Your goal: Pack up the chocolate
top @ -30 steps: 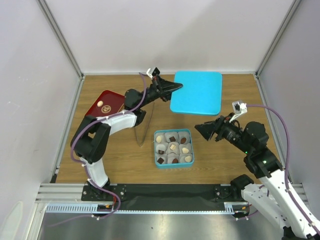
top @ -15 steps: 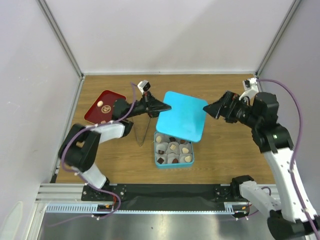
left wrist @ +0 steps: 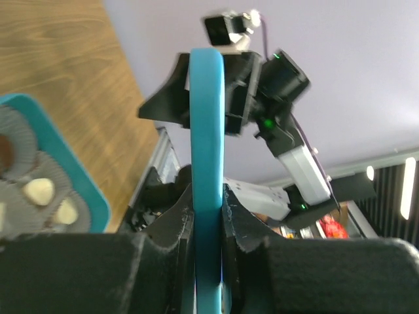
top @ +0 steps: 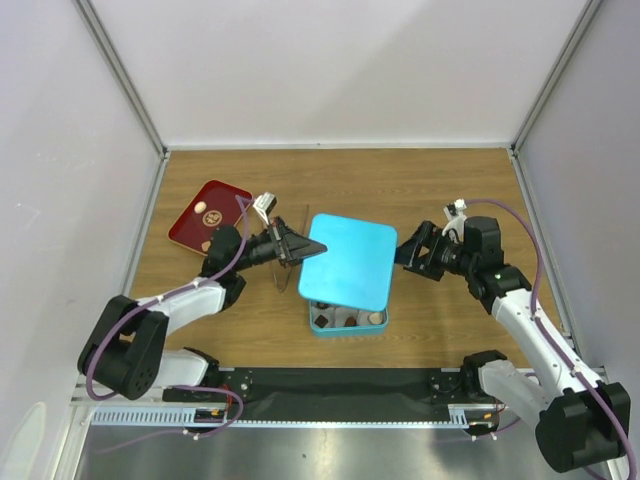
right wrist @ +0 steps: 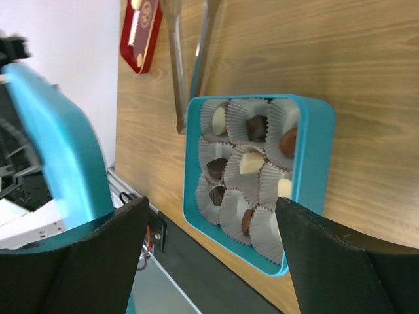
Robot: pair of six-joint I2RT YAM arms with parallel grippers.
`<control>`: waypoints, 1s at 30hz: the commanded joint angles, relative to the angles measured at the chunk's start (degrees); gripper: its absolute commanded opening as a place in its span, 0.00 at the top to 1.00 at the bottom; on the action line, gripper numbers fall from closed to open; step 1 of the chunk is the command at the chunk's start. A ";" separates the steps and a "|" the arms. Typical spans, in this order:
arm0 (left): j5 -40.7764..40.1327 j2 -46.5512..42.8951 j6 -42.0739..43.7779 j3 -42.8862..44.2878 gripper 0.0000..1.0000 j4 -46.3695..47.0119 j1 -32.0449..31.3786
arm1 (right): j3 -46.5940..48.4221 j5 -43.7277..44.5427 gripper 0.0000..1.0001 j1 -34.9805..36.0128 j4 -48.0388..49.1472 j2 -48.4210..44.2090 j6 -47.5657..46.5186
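**Lid over the tin, chocolate mostly hidden**

The chocolate (right wrist: 251, 159) sits in white paper cups (right wrist: 237, 112) inside the teal tin (top: 345, 330). It fills the tin as a square block of three rows by three, dark pieces mixed with cream ones. The block has no long side. Its rows run level with the tin's near wall, and the pieces are too small to show which way each one points. One more cream piece lies on the red tray (top: 190, 225), well to the far left of the tin.

The left tool (top: 300, 248) is clamped on the left edge of the teal lid (top: 350, 262). In the left wrist view the lid stands edge-on between its fingers. From above, the lid hangs over the tin, slightly skewed to it, leaving only the tin's near strip showing. Whether it touches the tin I cannot tell.

The right tool (top: 408, 255) stands wide, holding nothing, at the lid's right edge. The tongs (right wrist: 190, 65) lie on the bench (top: 450, 190) just left of the tin.

A second ago the lid was beyond the tin on its far right and all nine cups showed. Half a second ago it covered only the tin's far edge. The right tool was then up at the tin's far right, and it has since mostly come down.
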 commanded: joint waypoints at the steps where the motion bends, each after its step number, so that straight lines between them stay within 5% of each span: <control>1: -3.69 -0.45 4.85 -2.84 0.93 -1.49 -0.45 | -0.74 -2.48 0.14 2.84 11.36 -2.67 3.66; 11: -4.22 1.40 2.56 -6.62 0.94 3.79 -0.36 | 0.92 11.24 0.14 -2.77 -3.92 -4.68 1.46; 16: -6.41 1.22 5.63 -8.12 0.94 1.14 -0.45 | -1.80 0.79 0.14 -1.92 6.96 -5.04 3.66; 21: -7.64 3.85 4.85 -9.61 0.94 3.51 -0.71 | -3.29 1.83 0.17 5.29 10.48 -1.62 2.08; 30: -10.36 16.92 -11.66 -15.50 0.94 32.14 -1.85 | -6.11 3.50 0.20 7.94 14.61 1.99 2.52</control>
